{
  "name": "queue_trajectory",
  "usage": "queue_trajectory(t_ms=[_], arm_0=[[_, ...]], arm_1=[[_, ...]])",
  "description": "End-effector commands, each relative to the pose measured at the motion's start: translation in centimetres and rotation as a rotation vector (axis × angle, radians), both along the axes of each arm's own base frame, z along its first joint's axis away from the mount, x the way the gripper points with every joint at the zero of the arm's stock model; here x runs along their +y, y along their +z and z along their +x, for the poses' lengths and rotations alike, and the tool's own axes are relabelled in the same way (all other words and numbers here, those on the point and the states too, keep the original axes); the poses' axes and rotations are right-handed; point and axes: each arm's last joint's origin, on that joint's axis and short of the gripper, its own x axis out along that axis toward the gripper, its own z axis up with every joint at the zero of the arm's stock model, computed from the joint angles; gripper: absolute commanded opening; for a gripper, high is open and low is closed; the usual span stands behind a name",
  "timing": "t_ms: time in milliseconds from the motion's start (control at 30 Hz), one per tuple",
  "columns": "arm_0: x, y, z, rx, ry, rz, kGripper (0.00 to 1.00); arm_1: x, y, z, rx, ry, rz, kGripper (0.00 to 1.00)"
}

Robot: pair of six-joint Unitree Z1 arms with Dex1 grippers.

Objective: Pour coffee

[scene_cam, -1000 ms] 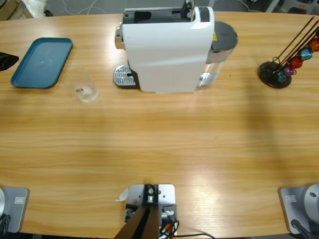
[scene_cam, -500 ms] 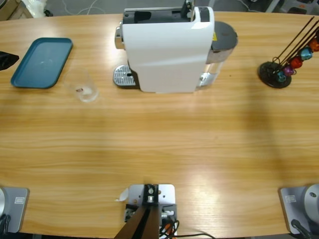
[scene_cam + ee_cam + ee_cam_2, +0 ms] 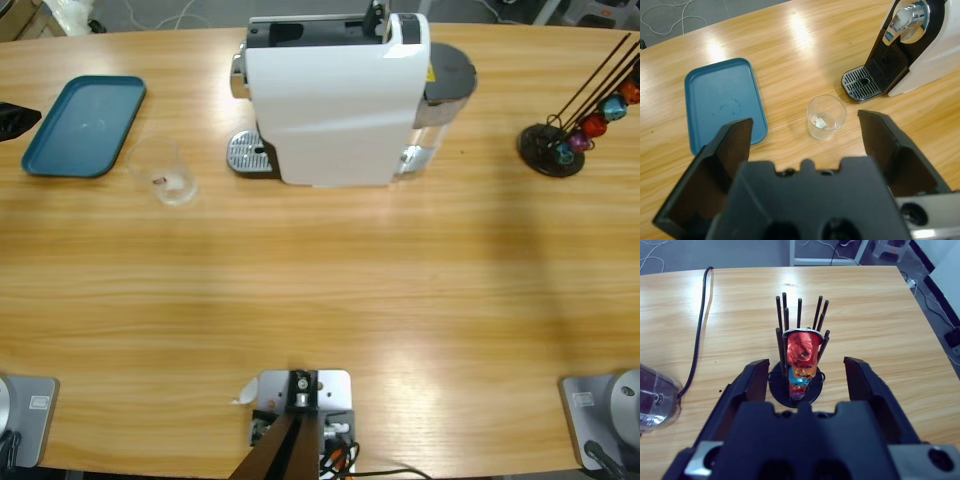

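A small clear glass tumbler stands upright on the table between a blue tray and the white coffee machine. In the left wrist view my left gripper hovers open above and short of the tumbler, which shows only a pale glint at its bottom. The coffee is out of view. My right gripper is open and faces a black capsule stand holding coloured capsules, a red one on top. Neither gripper holds anything.
The machine's metal drip grate sits beside the tumbler. The capsule stand is at the far right. A black cable and the clear water tank lie left of the stand. A black part pokes in at the left edge.
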Motion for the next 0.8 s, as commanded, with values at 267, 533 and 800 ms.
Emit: queue_trajectory(t_ms=[267, 533, 800], arm_0=[[-0.39, -1.58, 0.22, 0.047, -0.031, 0.032, 0.908], [-0.45, -1.6, 0.19, 0.045, -0.036, 0.031, 0.908], [-0.61, -1.65, 0.13, 0.045, -0.049, 0.032, 0.908]], arm_1=[[0.05, -1.72, 1.36, 0.066, 0.001, -0.011, 0.486], [-0.07, -1.76, 1.23, 0.066, -0.005, -0.02, 0.0], [-0.2, -1.54, 0.9, 0.054, -0.01, -0.027, 0.0]])
